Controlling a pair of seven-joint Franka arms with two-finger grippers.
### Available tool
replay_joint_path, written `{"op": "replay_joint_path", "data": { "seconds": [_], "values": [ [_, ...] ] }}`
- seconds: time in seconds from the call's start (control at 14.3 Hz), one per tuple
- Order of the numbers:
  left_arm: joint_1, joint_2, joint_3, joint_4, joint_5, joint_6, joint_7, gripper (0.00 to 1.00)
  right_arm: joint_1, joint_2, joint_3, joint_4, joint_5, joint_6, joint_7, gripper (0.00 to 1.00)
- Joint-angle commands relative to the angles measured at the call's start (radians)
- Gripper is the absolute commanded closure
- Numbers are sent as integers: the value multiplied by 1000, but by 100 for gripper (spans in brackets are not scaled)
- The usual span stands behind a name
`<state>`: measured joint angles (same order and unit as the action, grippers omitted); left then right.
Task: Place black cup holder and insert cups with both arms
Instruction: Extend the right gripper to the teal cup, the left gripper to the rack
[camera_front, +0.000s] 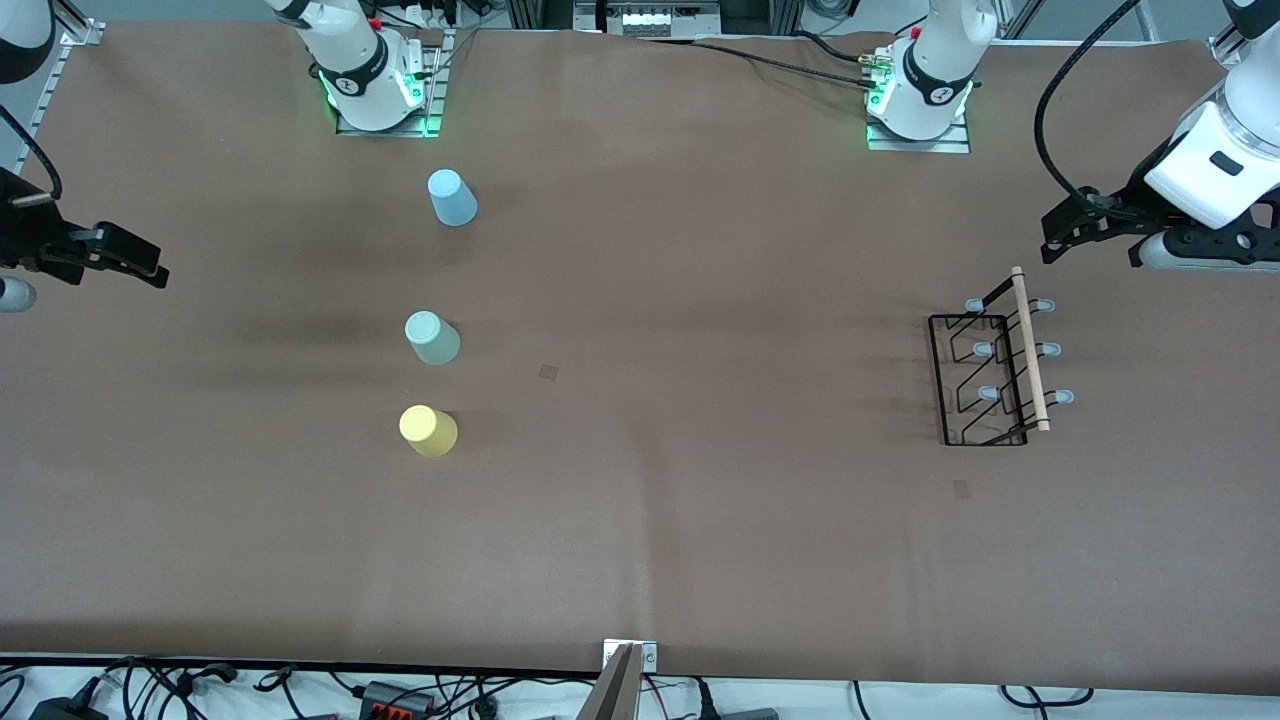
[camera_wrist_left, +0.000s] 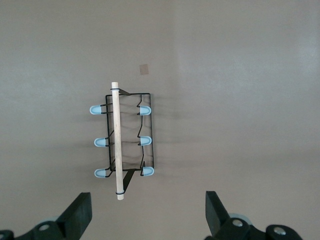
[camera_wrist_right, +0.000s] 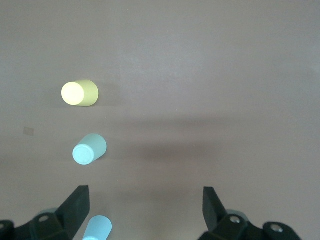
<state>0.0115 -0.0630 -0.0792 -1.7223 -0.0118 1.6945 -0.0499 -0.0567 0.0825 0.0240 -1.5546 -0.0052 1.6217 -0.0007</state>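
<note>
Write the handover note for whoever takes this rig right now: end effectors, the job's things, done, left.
Left end effector: open, empty, up over the table above the black cup holder.
Right end effector: open, empty, up at its own end of the table, looking down on the cups.
Cups stand upside down in a row: light blue cup nearest the bases, mint cup in the middle, yellow cup nearest the front camera.
Done: nothing.
Left: place the holder, fit all three cups.

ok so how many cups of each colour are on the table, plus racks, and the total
blue cup: 1
mint cup: 1
yellow cup: 1
black rack: 1
total: 4
</note>
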Motion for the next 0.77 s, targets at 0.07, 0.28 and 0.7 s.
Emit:
{"op": "replay_joint_path", "data": {
  "seconds": [0.07, 0.28, 0.7],
  "values": [
    [1, 8, -1, 24, 23, -21, 13, 0, 5, -3, 1, 22, 10, -20, 8, 0],
    [2, 17, -1, 26, 21, -22, 8, 0, 5, 5, 0, 25, 13, -22, -1, 0],
    [10, 92, 13, 95, 12, -199, 11, 0, 81, 101, 8, -30, 8, -112, 13, 0]
  ]
}}
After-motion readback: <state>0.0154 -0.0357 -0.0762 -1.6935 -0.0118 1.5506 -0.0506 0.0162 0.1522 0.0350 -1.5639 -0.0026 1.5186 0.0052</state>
